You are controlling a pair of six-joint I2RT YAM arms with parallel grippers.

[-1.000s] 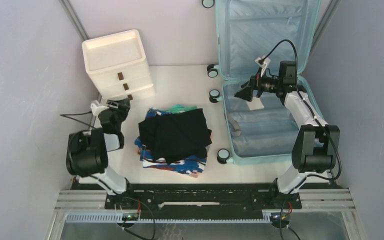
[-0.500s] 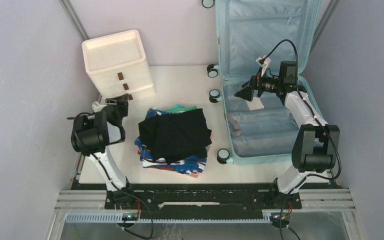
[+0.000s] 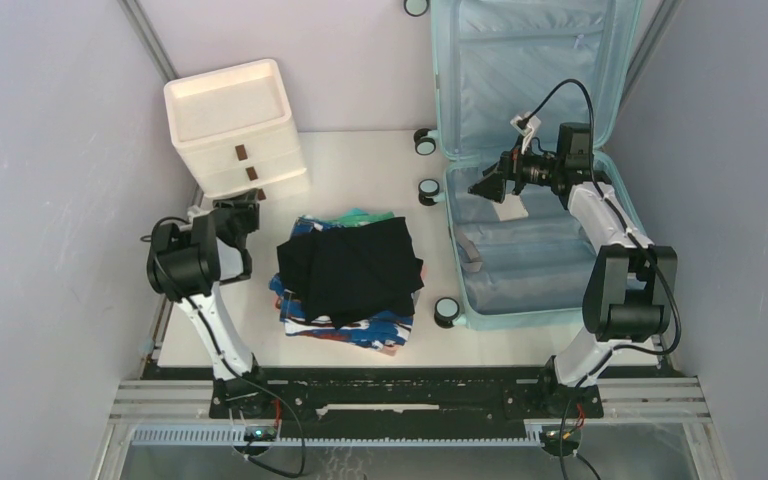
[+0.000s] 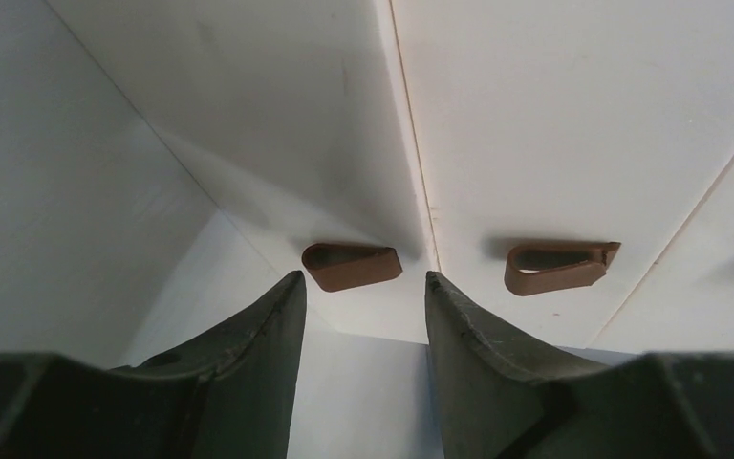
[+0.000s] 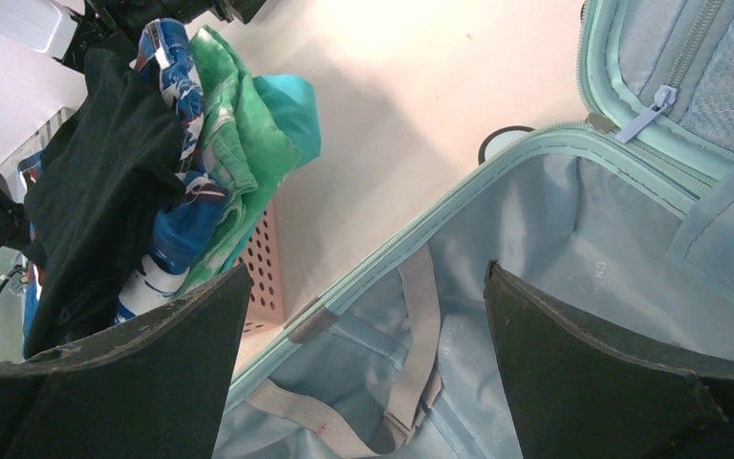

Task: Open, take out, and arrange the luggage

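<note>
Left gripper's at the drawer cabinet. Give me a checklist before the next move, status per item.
1. Left gripper jaws apart, nothing held: ok.
2. One brown handle lined up between its fingers: ok.
3. Fingers touching that handle: no.
4. Clothes pile apart from the left arm: ok.
5. Luggage open, lid up: ok.
6. Right gripper open and empty over the luggage: ok.

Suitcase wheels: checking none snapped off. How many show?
4, all left of the luggage: one wheel at the lid's far corner, two flanking the hinge, one at the near corner. No others show.
</note>
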